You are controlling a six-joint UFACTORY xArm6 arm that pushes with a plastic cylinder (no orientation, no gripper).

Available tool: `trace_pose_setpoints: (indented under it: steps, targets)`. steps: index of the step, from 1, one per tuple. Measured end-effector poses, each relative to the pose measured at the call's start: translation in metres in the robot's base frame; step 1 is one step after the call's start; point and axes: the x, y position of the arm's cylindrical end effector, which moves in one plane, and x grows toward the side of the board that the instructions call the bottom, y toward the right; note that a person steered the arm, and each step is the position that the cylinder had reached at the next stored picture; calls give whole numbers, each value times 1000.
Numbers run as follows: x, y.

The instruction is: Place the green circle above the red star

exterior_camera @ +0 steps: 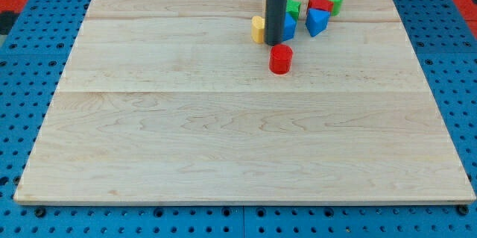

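Observation:
A round green block (334,1) sits near the view's top right and touches a red block (320,4) on its left, whose star-like shape is hard to make out. A second red block (281,59) stands alone, lower down on the board. My tip (277,43) is just behind this lone red block, between a yellow block (258,29) on its left and a blue block (288,27) on its right. The rod hides part of that blue block. The tip is well to the left of the round green block.
Another green block (294,9) lies behind the rod's right side. A second blue block (317,22) sits just below the upper red block. The wooden board (223,141) rests on a blue pegboard table.

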Motion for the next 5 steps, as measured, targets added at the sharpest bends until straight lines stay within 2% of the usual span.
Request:
trace_pose_setpoints:
  steps: [2,3,4,5]
  targets:
    - [0,83]
    - [0,91]
    - [-3,133]
    - [-35,154]
